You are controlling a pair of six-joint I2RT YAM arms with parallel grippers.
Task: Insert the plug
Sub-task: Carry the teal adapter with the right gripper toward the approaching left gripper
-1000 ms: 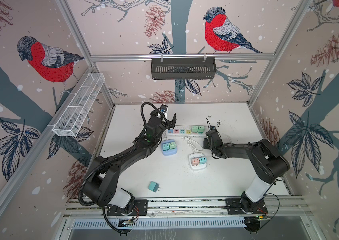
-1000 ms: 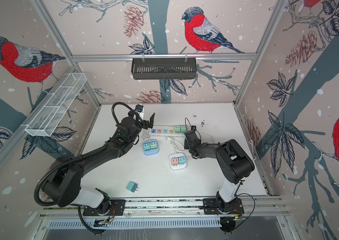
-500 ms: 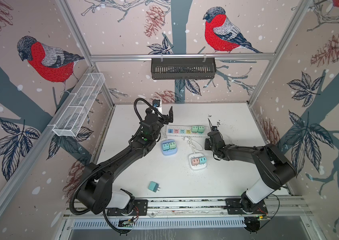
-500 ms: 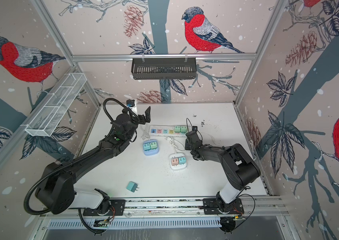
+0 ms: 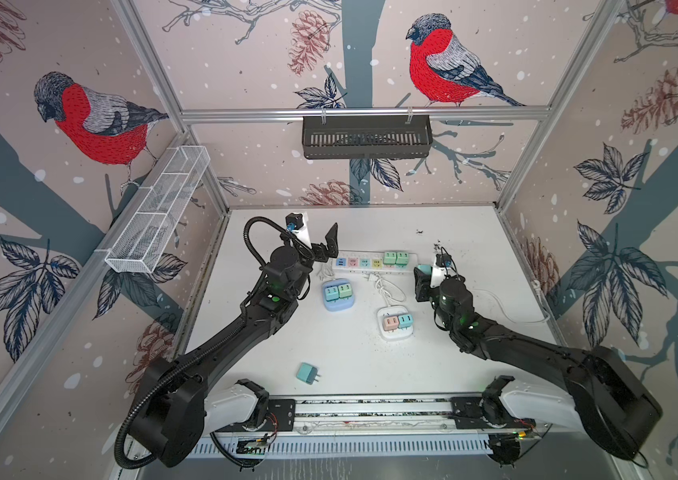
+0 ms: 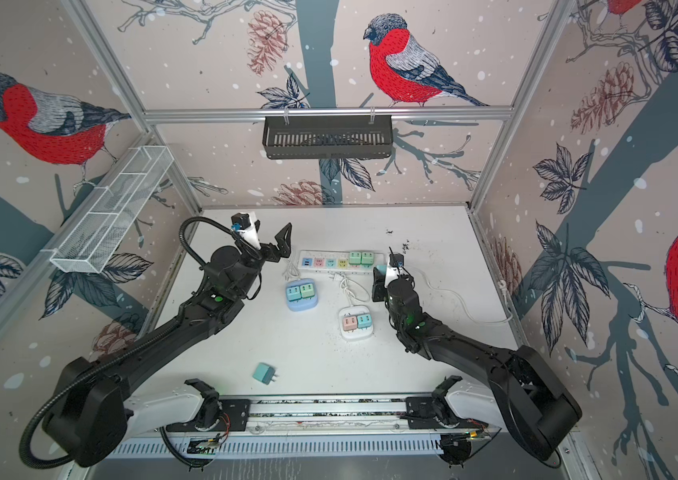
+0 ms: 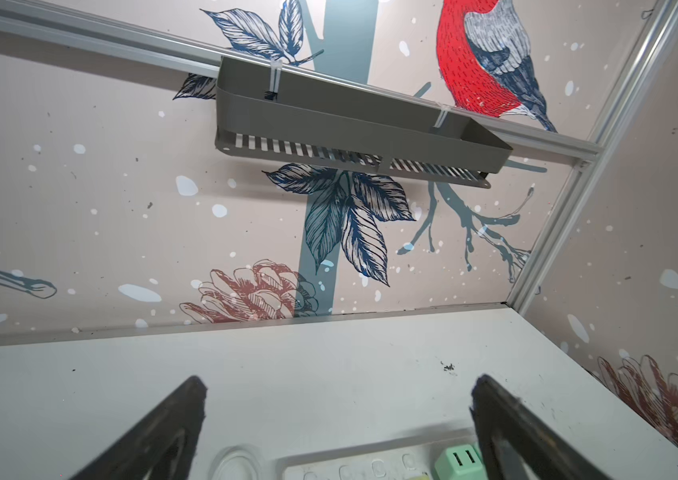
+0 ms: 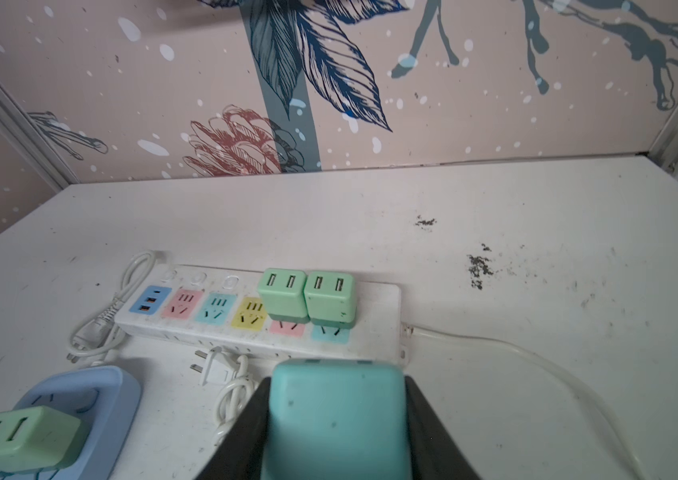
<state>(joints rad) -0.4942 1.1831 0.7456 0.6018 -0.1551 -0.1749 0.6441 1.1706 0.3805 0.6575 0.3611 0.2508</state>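
My right gripper [image 8: 337,380] is shut on a teal plug [image 8: 337,415], held just in front of the right end of the white power strip [image 8: 374,299]. Both top views show the same: the plug [image 5: 424,269] [image 6: 379,271] sits in the right gripper [image 5: 423,275] [image 6: 379,277], near the strip [image 5: 370,264] [image 6: 329,263]. Two green plugs [image 8: 308,293] [image 5: 396,257] stand in the strip's right sockets. Above the strip's left end my left gripper [image 5: 321,240] [image 6: 270,242] [image 7: 337,386] hangs open and empty.
In front of the strip are a blue socket block [image 5: 337,306] with two plugs, a white socket cube [image 5: 395,332] with a pink and a teal plug, and a coiled white cable [image 5: 387,286]. A loose teal plug [image 5: 307,372] lies near the front. The strip's cord [image 5: 507,309] runs right.
The left gripper has swung a little to the left and stays open. The right arm's elbow has dropped outward, and its gripper with the plug has risen.
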